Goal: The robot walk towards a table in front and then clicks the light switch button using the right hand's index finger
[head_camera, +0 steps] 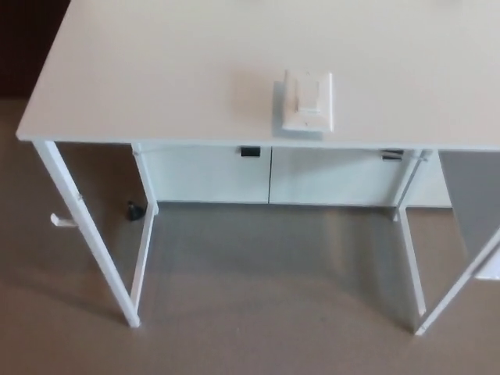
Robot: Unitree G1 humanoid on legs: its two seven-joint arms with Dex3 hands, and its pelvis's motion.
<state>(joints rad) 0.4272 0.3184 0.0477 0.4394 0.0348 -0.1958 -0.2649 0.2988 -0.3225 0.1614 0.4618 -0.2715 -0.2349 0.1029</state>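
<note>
1. Beige carpet floor [258,312] fills the lower half of our head view; a white table [156,70] spans the upper half, its top running out of frame at the top and right.
2. We see neither hand and no arm anywhere in the picture, so we cannot tell finger state: spread, pressed together or pinching is not visible.
3. Light switch [308,101]: white rectangular plate with a raised rocker in the middle, lying flat on the table top near the front edge, a little right of the centre of the picture. Nothing touches it.
4. With no fingers in view, we cannot give the switch's position relative to them.
5. We can read no writing, brand or label on the switch plate or the table; the plate detail is too soft to tell.
6. Under the table: thin white legs [86,226] at left and right, and white cabinet fronts [266,176] behind with two small dark handles [250,151] just below the table edge.
7. Small dark object [134,209] on the floor by the inner left leg; a white bracket-like piece [62,222] sticks out beside the outer left leg. We cannot tell what either is.
</note>
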